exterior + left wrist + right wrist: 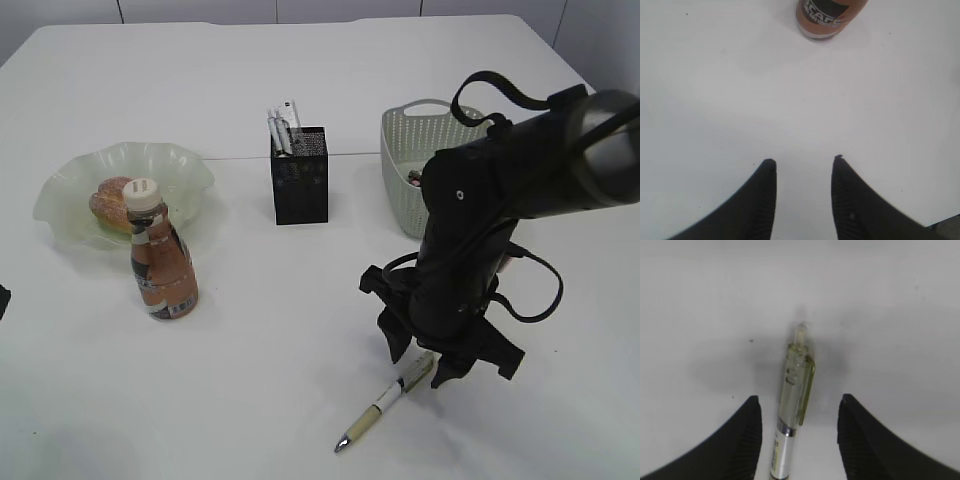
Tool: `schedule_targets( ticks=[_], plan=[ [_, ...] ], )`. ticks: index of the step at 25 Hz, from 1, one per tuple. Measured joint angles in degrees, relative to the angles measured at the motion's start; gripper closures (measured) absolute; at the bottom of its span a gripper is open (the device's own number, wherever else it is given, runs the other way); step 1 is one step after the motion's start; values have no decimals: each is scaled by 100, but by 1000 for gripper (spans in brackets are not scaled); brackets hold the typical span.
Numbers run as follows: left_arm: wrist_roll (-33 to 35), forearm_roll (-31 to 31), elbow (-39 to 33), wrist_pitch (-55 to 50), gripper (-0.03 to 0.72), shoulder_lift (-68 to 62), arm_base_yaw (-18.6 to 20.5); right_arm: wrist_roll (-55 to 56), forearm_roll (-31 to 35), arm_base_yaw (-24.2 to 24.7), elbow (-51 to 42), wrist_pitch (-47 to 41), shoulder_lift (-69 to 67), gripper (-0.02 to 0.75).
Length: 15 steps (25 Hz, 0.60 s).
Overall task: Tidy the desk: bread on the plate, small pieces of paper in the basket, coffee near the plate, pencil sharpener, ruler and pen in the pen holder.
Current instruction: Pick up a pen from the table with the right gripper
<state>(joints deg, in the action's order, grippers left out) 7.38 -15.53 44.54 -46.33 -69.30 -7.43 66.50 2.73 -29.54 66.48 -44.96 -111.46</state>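
A silver-and-olive pen (385, 400) lies on the white table at the front right. My right gripper (420, 370) is open and low over the pen's clip end. In the right wrist view the pen (797, 375) lies between the two fingers of the right gripper (799, 402), nearer the left one. The bread (108, 200) lies on the pale green plate (60, 190). The coffee bottle (162, 260) stands upright just in front of the plate. My left gripper (804, 160) is open and empty over bare table, with the coffee bottle (827, 15) ahead of it.
A black mesh pen holder (300, 180) stands mid-table with white items (282, 125) sticking out of it. A pale green basket (400, 150) stands to its right, partly hidden by my right arm, with a small item (414, 177) inside.
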Motion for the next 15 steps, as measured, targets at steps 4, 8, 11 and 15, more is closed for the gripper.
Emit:
schedule_targets(
  ticks=[4, 8, 11, 15],
  plan=[
    [0, 0, 0, 21, 412, 0, 0, 44, 35, 0, 0, 135, -122, 373],
    [0, 0, 0, 47, 412, 0, 0, 44, 96, 0, 0, 160, -242, 373],
    [0, 0, 0, 71, 412, 0, 0, 44, 119, 0, 0, 163, -276, 373],
    [0, 0, 0, 75, 412, 0, 0, 153, 144, 0, 0, 173, -340, 374]
  ],
)
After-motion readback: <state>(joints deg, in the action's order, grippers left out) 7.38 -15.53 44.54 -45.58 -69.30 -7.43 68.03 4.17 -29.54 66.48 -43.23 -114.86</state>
